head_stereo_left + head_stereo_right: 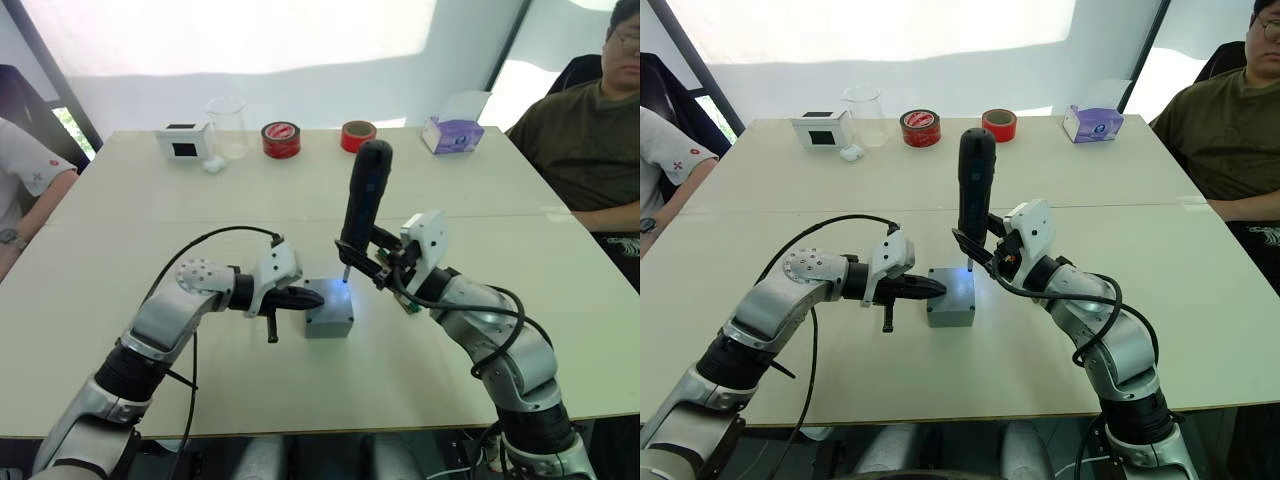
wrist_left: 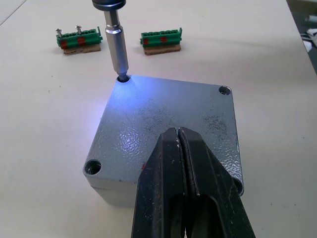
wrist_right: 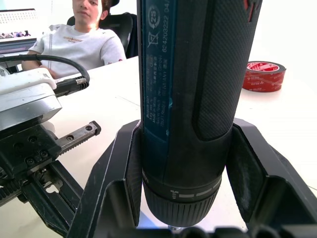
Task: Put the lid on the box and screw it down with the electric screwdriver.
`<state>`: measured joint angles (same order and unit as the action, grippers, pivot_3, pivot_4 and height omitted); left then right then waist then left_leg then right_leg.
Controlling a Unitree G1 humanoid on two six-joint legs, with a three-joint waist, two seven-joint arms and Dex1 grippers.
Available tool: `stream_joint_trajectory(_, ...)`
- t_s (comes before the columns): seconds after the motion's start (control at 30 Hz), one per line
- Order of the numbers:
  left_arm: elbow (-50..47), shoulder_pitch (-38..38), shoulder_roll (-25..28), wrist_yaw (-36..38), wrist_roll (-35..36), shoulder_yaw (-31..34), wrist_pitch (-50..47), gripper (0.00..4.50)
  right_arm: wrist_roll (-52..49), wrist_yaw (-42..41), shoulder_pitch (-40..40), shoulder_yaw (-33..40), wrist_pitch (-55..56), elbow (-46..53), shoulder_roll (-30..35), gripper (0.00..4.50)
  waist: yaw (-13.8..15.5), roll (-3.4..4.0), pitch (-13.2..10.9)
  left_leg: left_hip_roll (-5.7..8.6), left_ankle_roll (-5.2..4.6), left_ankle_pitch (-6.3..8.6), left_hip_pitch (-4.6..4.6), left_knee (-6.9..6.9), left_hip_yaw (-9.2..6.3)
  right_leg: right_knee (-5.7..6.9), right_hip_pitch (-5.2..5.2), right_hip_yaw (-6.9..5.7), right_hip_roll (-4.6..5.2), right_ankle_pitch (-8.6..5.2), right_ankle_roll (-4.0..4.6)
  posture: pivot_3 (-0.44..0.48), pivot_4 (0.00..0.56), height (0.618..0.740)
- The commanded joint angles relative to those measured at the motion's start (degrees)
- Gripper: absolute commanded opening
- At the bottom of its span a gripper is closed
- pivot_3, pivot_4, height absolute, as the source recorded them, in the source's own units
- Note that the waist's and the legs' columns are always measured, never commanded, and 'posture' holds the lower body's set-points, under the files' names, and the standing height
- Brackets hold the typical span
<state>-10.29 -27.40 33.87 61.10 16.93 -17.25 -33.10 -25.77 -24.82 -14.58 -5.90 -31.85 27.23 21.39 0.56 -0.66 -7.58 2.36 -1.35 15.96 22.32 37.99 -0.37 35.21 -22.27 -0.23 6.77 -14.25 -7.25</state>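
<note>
I hold my left gripper [image 2: 181, 163] pinched shut, gripping nothing, pressing down the lid [image 2: 168, 124] already seated on the box [image 1: 329, 312] mid-table, so my right gripper [image 1: 378, 262], clamped around the upright electric screwdriver [image 1: 362, 205], can drive the lit corner screw.

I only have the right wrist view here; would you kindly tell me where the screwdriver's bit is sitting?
Observer: The bit of the screwdriver stands in a corner hole of the lid, in the glow of its blue light.
Operator: Thank you; is the lid seated on the box?
Observer: Yes, it lies flush on the box.
Operator: And the left tool?
Observer: The left tool, shut, reaches over the lid's top; I cannot tell whether it touches.
</note>
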Motion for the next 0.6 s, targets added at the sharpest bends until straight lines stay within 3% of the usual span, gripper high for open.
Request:
stream_joint_trajectory(0.03, -1.18, 0.35, 0.39, 0.04, -0.16, -0.25, -0.27, 0.0, 2.0, -0.41, 4.03, -4.9, -7.85, -6.49, 1.66, 1.78, 0.0, 0.01, 0.03, 0.0, 0.0, 0.0, 0.0, 0.0, 0.0, 0.0, 0.0, 0.0, 0.0, 0.0, 0.0, 0.0, 0.15, 0.74)
stream_joint_trajectory(0.6, -0.78, 0.58, -0.12, -0.31, -0.51, -0.51, 0.05, 0.0, 2.63, -0.67, 3.19, -5.94, -8.86, -7.25, 2.88, 1.78, 0.01, -0.04, 0.15, -0.06, 0.08, 0.07, 0.0, -0.15, -0.04, -0.15, -0.01, 0.01, 0.28, -0.12, 0.22, 0.0, 0.15, 0.74)
